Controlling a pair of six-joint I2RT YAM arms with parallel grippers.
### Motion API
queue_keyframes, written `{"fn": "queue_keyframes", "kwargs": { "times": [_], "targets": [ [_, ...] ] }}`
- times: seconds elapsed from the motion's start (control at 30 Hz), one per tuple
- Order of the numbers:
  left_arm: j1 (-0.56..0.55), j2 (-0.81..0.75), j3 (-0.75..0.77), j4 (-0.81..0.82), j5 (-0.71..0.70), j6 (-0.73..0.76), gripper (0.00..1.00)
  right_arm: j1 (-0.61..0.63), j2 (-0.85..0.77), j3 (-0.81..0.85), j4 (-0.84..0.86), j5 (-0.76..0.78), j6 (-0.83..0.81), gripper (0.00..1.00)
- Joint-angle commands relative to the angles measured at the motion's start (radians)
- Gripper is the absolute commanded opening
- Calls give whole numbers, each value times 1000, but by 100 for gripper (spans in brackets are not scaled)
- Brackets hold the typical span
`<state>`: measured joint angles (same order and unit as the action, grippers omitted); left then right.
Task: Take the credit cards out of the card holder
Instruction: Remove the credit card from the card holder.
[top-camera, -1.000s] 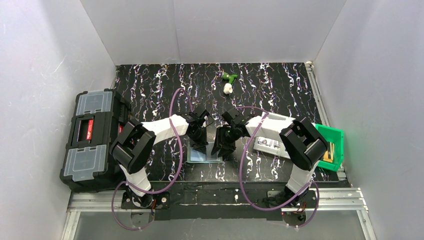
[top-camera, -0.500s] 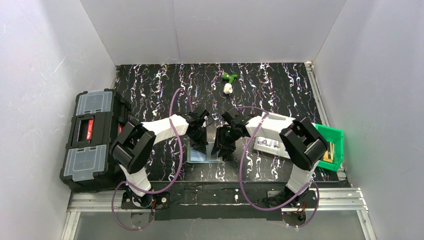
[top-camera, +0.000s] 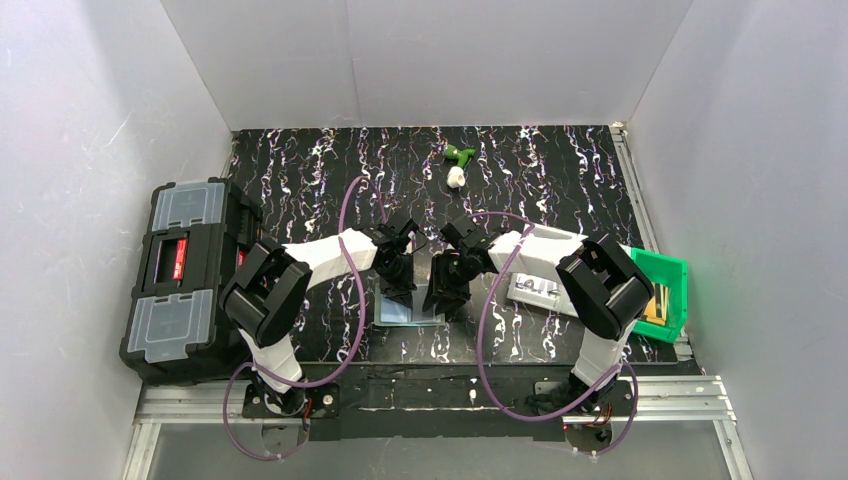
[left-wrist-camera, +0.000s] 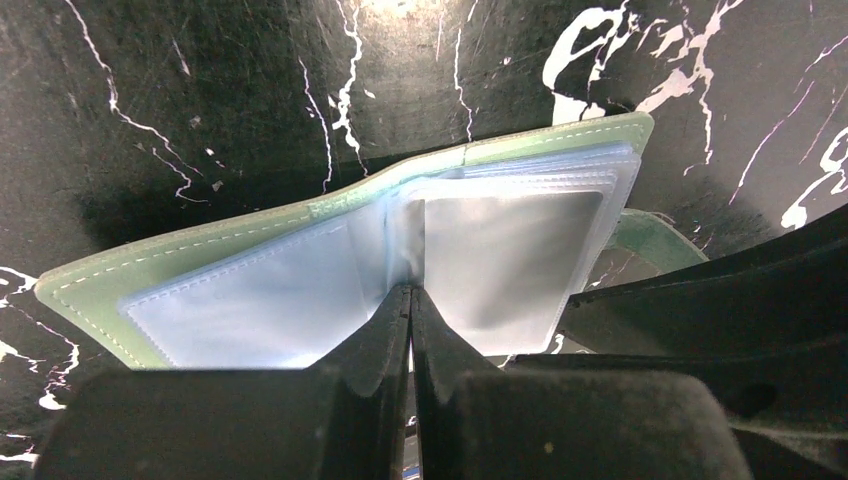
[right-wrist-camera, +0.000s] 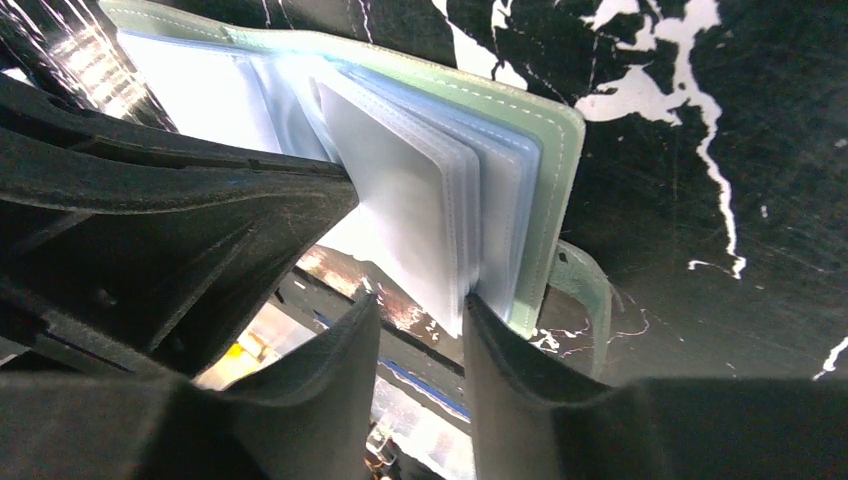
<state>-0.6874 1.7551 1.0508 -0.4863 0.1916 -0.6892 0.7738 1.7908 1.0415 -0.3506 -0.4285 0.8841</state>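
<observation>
The card holder (top-camera: 410, 312) lies open on the table between my two grippers. It has a grey-green cover (left-wrist-camera: 250, 230) and several clear plastic sleeves (left-wrist-camera: 500, 260). My left gripper (left-wrist-camera: 411, 292) is shut, pinching a middle sleeve near the spine; it also shows in the top view (top-camera: 398, 288). My right gripper (right-wrist-camera: 420, 312) is open, and its right finger (right-wrist-camera: 500, 350) rests against the lower edge of the sleeve stack (right-wrist-camera: 420, 200); it also shows in the top view (top-camera: 446, 295). The snap tab (right-wrist-camera: 590, 290) hangs off the cover. The credit cards cannot be told apart from the cloudy sleeves.
A big black toolbox (top-camera: 185, 275) stands at the left table edge. A white tray (top-camera: 545, 268) and a green bin (top-camera: 665, 290) sit to the right, behind my right arm. A small green and white object (top-camera: 457, 165) lies at the back.
My right gripper has closed very slightly. The left gripper and the card holder have not visibly moved.
</observation>
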Motion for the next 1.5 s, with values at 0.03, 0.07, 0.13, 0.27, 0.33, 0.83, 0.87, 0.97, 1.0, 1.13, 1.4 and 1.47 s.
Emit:
{"fn": "queue_keyframes", "kwargs": {
  "times": [0.03, 0.07, 0.13, 0.27, 0.33, 0.83, 0.87, 0.97, 1.0, 1.13, 1.4, 1.47],
  "targets": [
    [-26, 65, -65, 29, -4, 23, 0, 18, -5, 45, 59, -36, 4, 32],
    [-27, 63, -65, 30, -3, 27, 0, 18, -8, 45, 59, -35, 3, 29],
    [-27, 56, -65, 34, 3, 37, 0, 18, -13, 52, 50, -34, -5, 27],
    [-26, 45, -74, 54, 28, 60, 0, 18, -30, 55, 42, -31, -21, 30],
    [-26, 38, -79, 66, 46, 70, 0, 18, -44, 57, 36, -25, -30, 35],
    [-24, -19, -142, 140, 159, 78, 0, 14, -84, 104, 0, -28, -96, 45],
    [-22, -19, -148, 148, 169, 75, 0, 14, -81, 108, -3, -33, -101, 45],
    [-20, -25, -163, 165, 185, 70, 0, 12, -70, 123, -11, -52, -113, 45],
    [-20, -28, -167, 170, 191, 71, 0, 12, -65, 130, -13, -60, -117, 45],
    [-17, -41, -192, 194, 216, 72, 0, 10, -36, 172, -40, -107, -157, 45],
    [8, -56, -237, 225, 247, 34, 0, 8, 16, 240, -117, -119, -210, 47],
    [12, -58, -233, 200, 223, 28, 0, 7, 25, 239, -120, -118, -210, 47]
  ]
}}
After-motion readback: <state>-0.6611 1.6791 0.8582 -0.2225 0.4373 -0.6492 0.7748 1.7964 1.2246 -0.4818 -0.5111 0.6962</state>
